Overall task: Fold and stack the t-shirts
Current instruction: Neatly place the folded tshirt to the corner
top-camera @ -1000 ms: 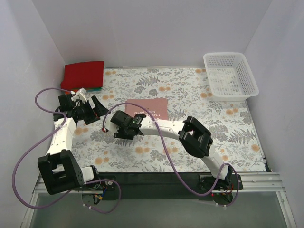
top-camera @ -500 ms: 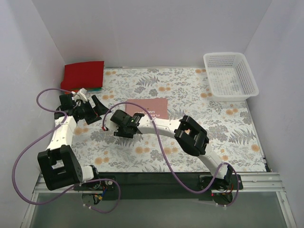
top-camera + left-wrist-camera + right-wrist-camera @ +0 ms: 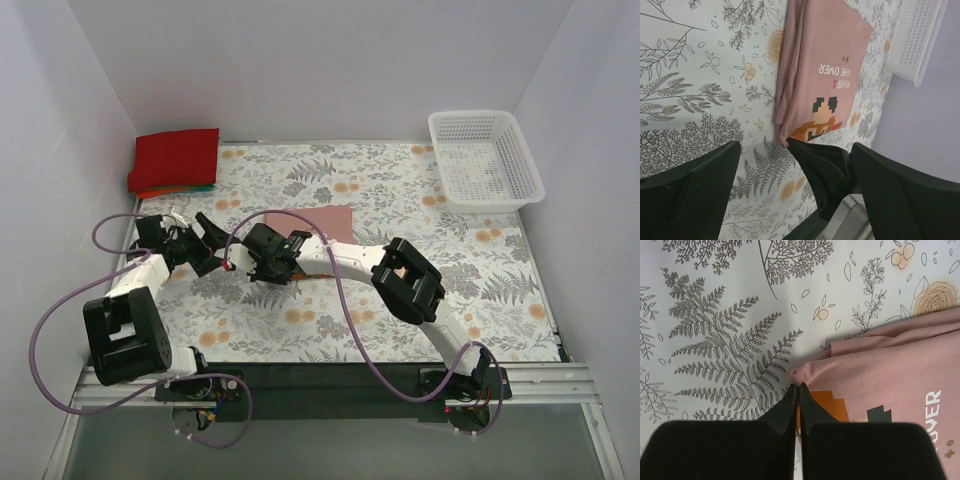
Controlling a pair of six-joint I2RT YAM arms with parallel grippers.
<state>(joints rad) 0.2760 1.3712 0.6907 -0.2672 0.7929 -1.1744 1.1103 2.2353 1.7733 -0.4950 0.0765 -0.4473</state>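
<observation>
A dusty pink t-shirt (image 3: 325,222) with a pixel-art face and "GAME OVER" text lies folded on the floral table cloth. It also shows in the left wrist view (image 3: 825,60) and the right wrist view (image 3: 890,375). My right gripper (image 3: 275,255) is shut, its tips (image 3: 799,389) pinching the shirt's near-left corner at table level. My left gripper (image 3: 212,245) is open and empty, low over the cloth just left of that corner (image 3: 795,200). A folded red t-shirt (image 3: 175,155) tops a stack at the back left, with orange and teal edges (image 3: 180,188) under it.
A white lattice basket (image 3: 485,160) stands at the back right and shows in the left wrist view (image 3: 917,35). White walls close in the left, back and right sides. The right arm stretches across the middle of the table cloth (image 3: 480,270). Purple cables loop beside both arms.
My right gripper has closed on the pink shirt's near-left corner, covering its print from above. My left gripper has moved slightly right and nearer, toward that corner.
</observation>
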